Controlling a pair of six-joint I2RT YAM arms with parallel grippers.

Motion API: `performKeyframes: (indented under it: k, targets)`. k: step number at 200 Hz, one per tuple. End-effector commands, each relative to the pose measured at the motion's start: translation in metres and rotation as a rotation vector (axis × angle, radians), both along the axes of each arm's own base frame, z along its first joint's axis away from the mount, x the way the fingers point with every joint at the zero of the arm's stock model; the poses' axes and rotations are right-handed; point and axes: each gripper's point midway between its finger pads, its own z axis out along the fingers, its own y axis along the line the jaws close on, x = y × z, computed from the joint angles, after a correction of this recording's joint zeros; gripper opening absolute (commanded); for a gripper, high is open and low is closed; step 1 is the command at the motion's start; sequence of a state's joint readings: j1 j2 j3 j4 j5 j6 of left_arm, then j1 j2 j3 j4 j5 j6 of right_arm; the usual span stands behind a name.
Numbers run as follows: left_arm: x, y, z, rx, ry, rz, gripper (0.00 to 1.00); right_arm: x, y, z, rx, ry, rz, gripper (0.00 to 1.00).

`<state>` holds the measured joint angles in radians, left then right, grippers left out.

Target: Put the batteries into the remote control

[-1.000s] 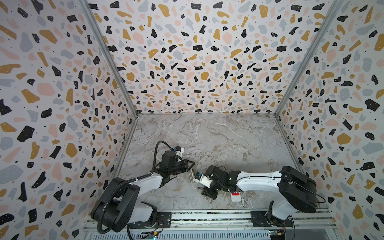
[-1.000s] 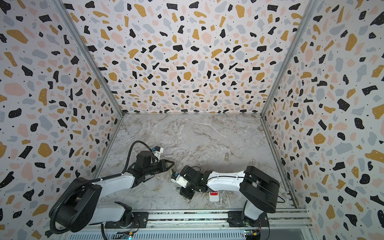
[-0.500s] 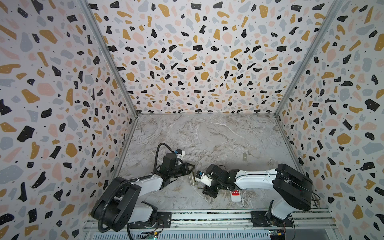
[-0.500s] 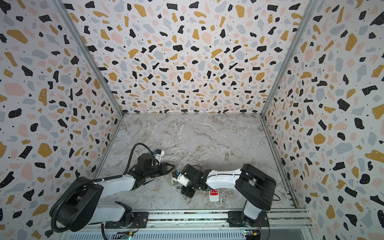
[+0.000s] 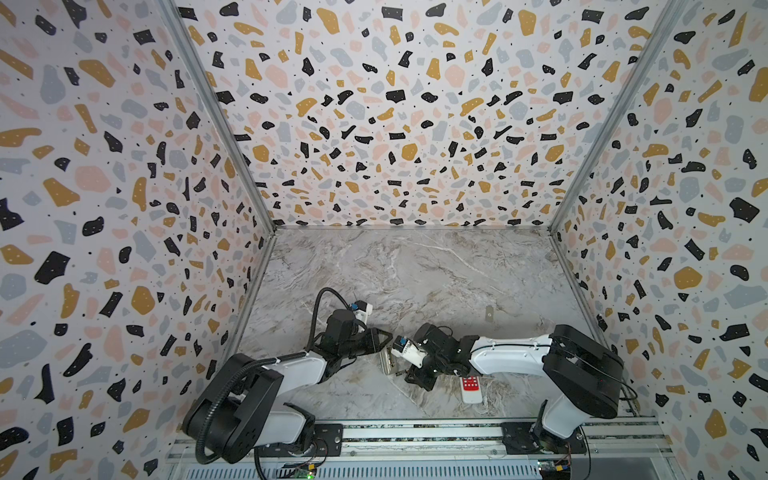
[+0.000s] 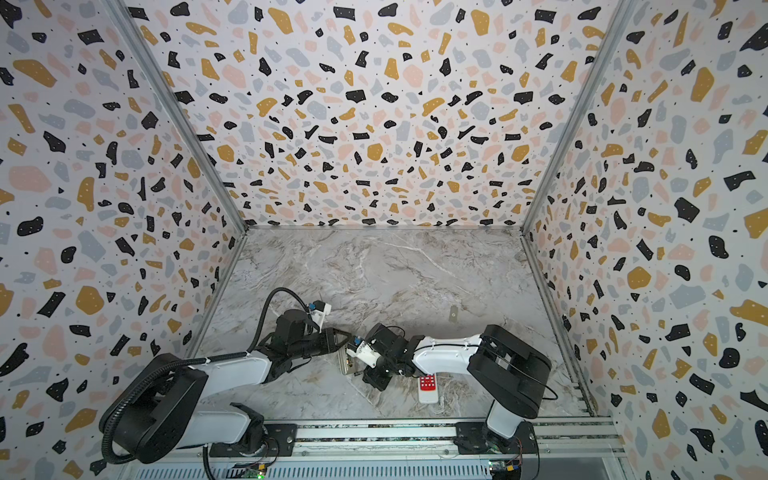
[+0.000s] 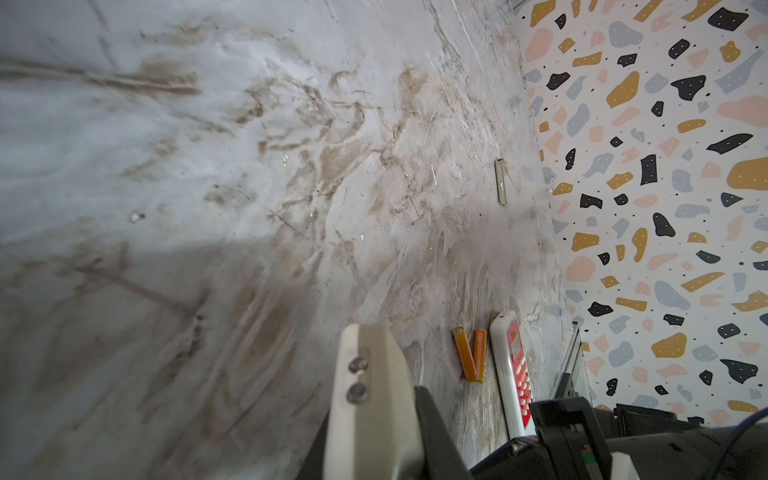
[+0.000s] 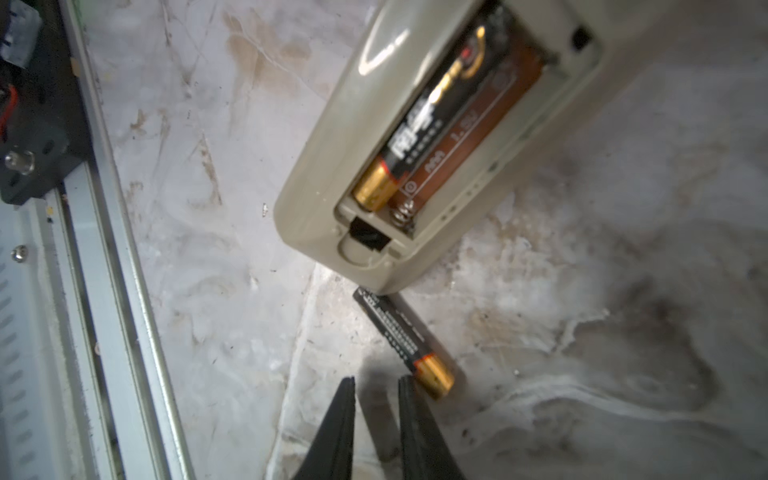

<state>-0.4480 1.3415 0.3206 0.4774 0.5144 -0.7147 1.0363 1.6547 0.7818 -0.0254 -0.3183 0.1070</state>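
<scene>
In the right wrist view, your right hand has its fingers a narrow gap apart and grips nothing. The loose black battery lies flat on the desk, just ahead of the hand and a little to one side. Its gold end almost touches one fingertip. Its dark end reaches the lifted end of the beige remote; you can't tell whether it lies under the remote or only against it. Its long axis slants away from the hand rather than across the gap, so I'd judge you need to sidestep and turn the wrist before closing. A second black battery sits in the compartment, and the bay beside it is bare.

In the left wrist view, two orange batteries lie in a V beside a white remote, apart from this work.

In both top views, the left hand looks clamped on the beige remote's far end. That makes your right arm both the free one and the nearer one.
</scene>
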Motion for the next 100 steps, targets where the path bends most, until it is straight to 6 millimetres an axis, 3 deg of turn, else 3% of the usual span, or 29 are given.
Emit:
performKeyframes:
  k: [1, 51, 100]
  targets:
    - [-0.006, -0.001, -0.007, 0.010, -0.002, -0.017, 0.00, 0.007, -0.004, -0.002, -0.021, 0.001, -0.023, 0.23]
    - [-0.012, -0.003, -0.008, -0.009, 0.014, -0.022, 0.00, 0.014, -0.006, -0.004, 0.000, 0.017, -0.049, 0.23]
    - [-0.017, -0.005, -0.009, -0.025, 0.023, -0.024, 0.00, 0.018, 0.005, -0.005, 0.029, 0.028, -0.040, 0.23]
